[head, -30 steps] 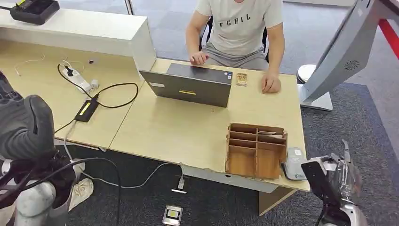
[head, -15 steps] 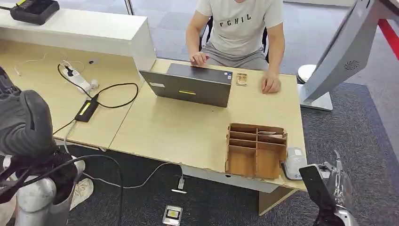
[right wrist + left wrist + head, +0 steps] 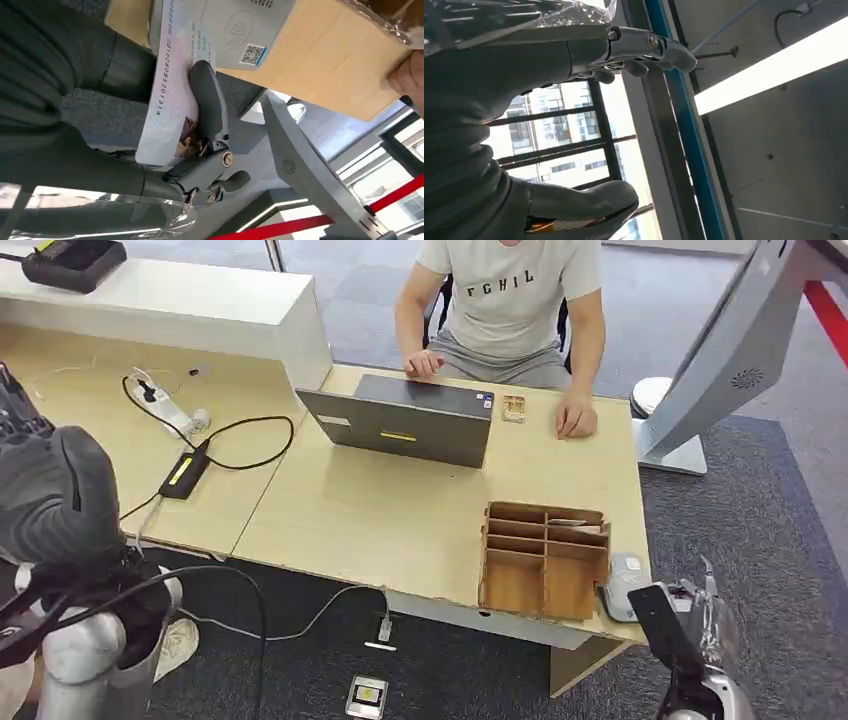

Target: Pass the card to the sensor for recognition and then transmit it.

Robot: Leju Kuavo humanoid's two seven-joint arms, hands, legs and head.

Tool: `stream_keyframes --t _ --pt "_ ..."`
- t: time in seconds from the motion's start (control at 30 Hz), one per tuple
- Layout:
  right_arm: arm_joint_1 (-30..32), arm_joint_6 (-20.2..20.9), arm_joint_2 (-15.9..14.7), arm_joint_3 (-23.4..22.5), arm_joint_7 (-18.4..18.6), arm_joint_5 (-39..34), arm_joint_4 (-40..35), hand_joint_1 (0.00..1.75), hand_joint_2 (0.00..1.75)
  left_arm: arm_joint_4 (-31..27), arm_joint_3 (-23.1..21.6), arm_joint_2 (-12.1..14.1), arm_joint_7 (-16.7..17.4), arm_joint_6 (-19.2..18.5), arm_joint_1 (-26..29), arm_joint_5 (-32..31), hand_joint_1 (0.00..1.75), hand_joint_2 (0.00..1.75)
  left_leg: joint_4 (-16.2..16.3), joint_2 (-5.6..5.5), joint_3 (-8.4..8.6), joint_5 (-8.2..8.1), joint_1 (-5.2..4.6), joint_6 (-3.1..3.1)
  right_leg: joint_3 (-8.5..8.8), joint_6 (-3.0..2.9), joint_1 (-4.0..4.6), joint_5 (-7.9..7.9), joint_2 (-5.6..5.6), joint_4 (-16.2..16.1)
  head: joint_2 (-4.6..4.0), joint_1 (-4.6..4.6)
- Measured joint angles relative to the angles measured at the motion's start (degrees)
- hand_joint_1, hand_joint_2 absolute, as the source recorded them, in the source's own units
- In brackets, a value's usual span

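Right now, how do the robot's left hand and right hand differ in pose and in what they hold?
The right hand holds the card, clamped under its thumb, while the left hand holds nothing, its fingers apart. The right hand sits low by the card sensor at the desk's near right corner; the left hand is raised, its wrist view facing ceiling and windows. Both wear the same grey ribbed cover.

A person (image 3: 510, 300) in a white shirt sits at the far side of the desk (image 3: 380, 520), hands by an open laptop (image 3: 405, 420). A wooden divided box (image 3: 545, 558) stands at the near right edge. On the adjoining desk lie a power strip (image 3: 165, 410) and a black adapter (image 3: 184, 472) with its cable; a grey stand (image 3: 725, 350) rises at right.
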Motion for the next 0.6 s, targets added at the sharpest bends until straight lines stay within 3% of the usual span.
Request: stream_keyframes --t 0.6 --pt "-4.68 0.20 1.99 1.05 -1.46 -1.57 9.47 1.75 1.75 0.52 -0.83 -0.04 -0.48 -0.20 -0.41 -0.02 0.00 1.75 0.00 -0.01 -0.02 0.00 0.00 0.00 0.00 0.00 0.00 0.00 0.00 0.00 0.00 0.02"
